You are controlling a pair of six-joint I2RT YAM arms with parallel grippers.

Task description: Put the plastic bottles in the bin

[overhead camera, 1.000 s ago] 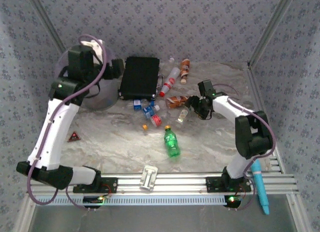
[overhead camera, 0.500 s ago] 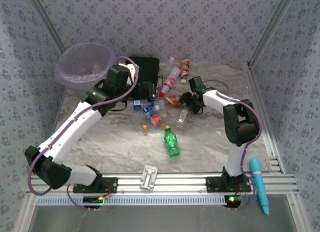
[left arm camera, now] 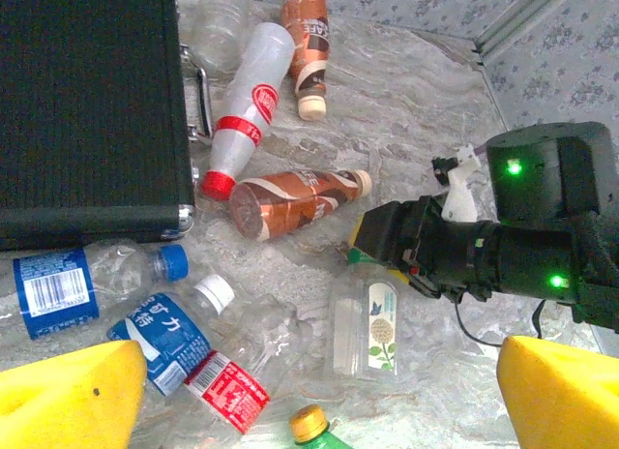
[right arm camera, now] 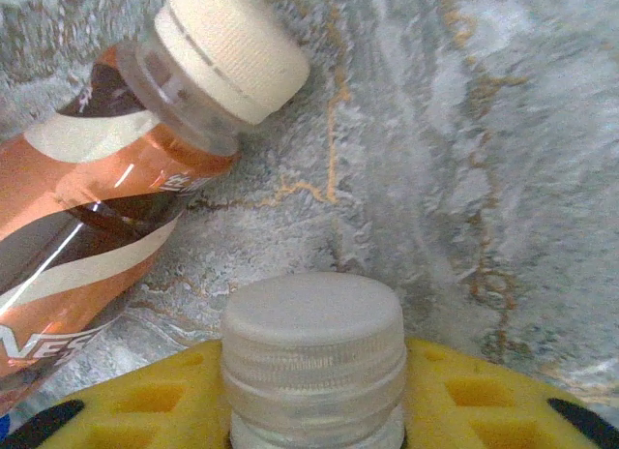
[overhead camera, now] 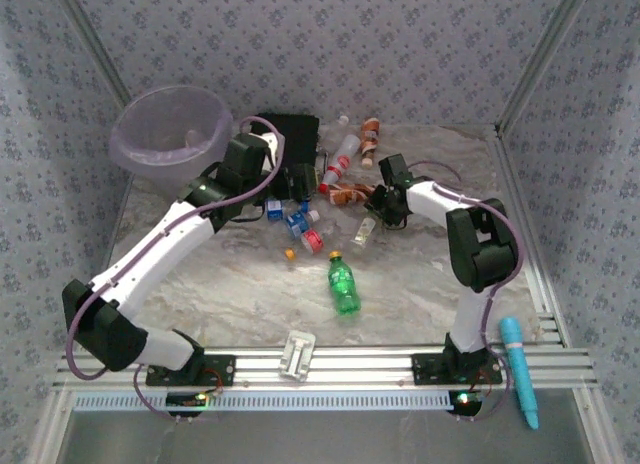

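Plastic bottles (left arm camera: 247,115) lie scattered beside the black case (left arm camera: 87,101); left fingers (left arm camera: 68,396) spread above them, right fingers (right arm camera: 464,401) pinching a white-capped bottle (right arm camera: 311,357).

We are finding the bin (overhead camera: 170,134) standing at ten o'clock on the table (overhead camera: 220,274), the case (overhead camera: 300,134) lying near it at twelve. The bottles (overhead camera: 298,222) are lying scattered before the case and beside it at one o'clock. A lone bottle (overhead camera: 344,287) is lying toward six; the gripped bottle (left arm camera: 368,328) is sitting in the right gripper (overhead camera: 380,206) toward three.
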